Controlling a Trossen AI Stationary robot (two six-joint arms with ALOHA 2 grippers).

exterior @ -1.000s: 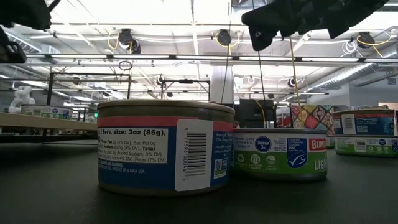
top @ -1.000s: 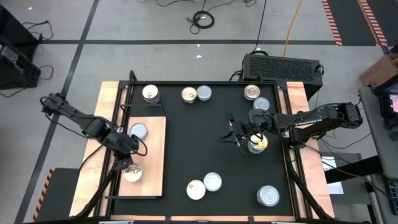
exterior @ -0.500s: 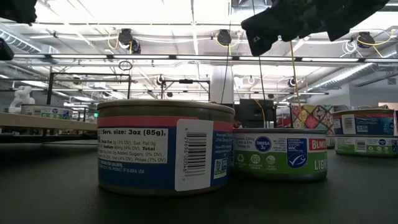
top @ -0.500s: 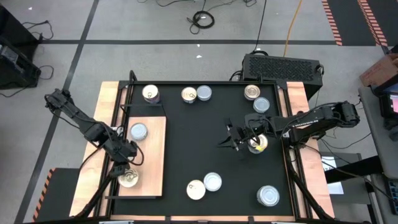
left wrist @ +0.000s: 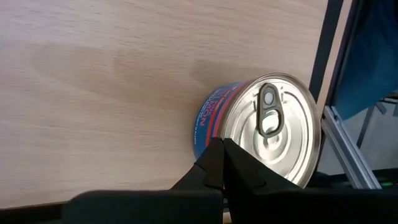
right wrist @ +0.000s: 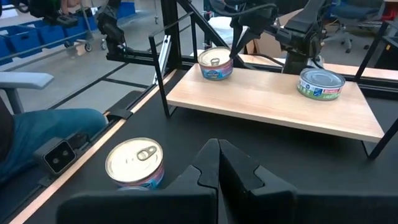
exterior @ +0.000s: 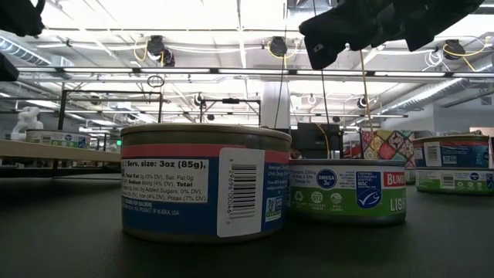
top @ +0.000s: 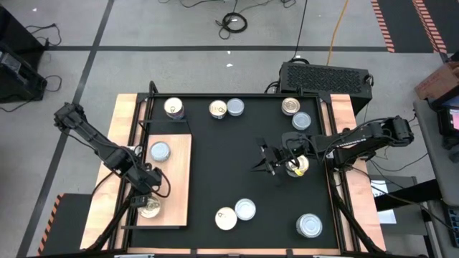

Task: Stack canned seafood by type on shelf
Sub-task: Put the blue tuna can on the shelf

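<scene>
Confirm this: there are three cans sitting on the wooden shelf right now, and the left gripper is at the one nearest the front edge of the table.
Not quite. The high view shows only two cans on the wooden shelf: a grey-topped can and a gold-topped can, not three. The rest holds: the left gripper is at the gold-topped can, the one nearest the front edge of the table.

You're in a robotics lab: grey floor [top: 179, 72] with striped hazard tape [top: 380, 25] at 1 o'clock, loose cables [top: 233, 21] at 12, strip lights [exterior: 231, 11] and blue storage bins [right wrist: 37, 34] beyond the worktop [top: 129, 107].
</scene>
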